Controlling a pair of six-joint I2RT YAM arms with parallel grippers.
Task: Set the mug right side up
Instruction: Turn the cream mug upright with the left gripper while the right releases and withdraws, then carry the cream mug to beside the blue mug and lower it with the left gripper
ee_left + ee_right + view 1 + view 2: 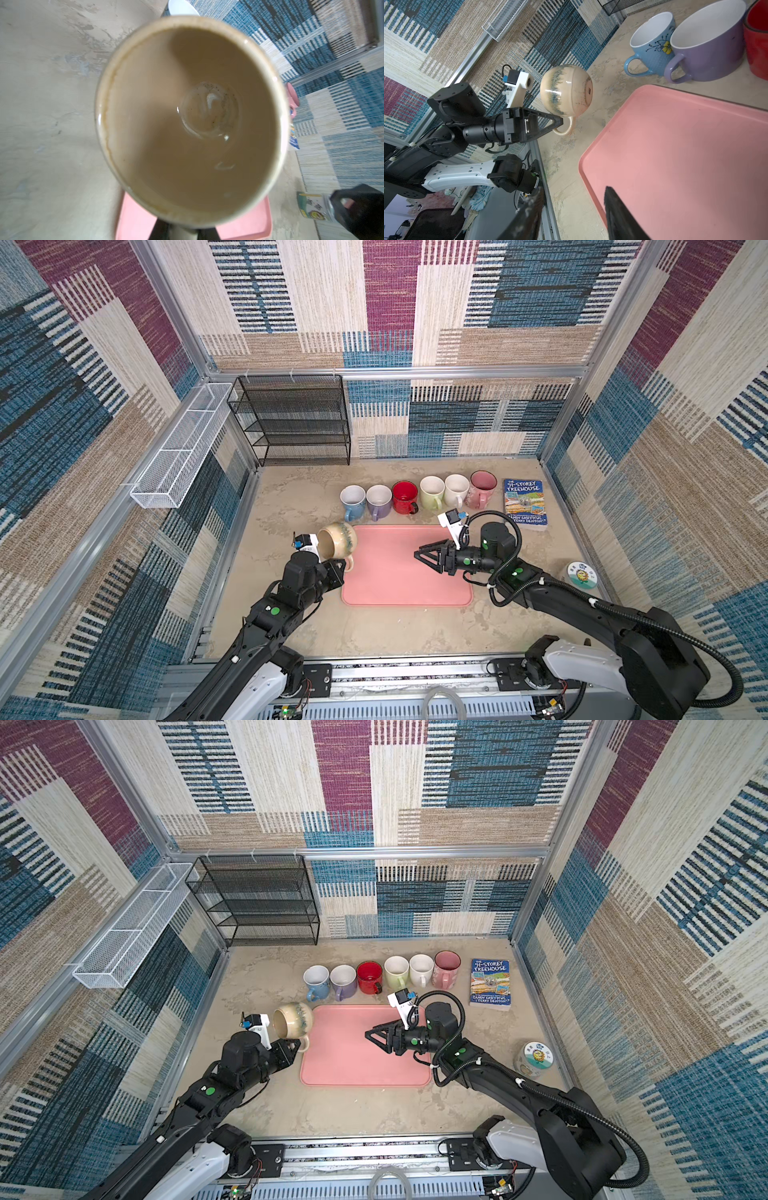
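A round beige mug (338,539) (293,1021) with blue-green streaks hangs in the air over the left edge of the pink tray (395,585) (353,1069). It is tipped on its side, its mouth facing left and its handle pointing down. My left gripper (341,565) (296,1045) (560,122) is shut on the handle. The left wrist view looks straight into the empty mug (187,116). In the right wrist view the mug (565,92) shows its base. My right gripper (417,554) (368,1034) (574,189) is open above the tray's middle, holding nothing.
Several upright mugs (405,497) stand in a row behind the tray. A book (524,502) lies at the back right and a round tin (582,574) sits right of the tray. A black mesh rack (295,420) and a white wire basket (183,448) are at the back left.
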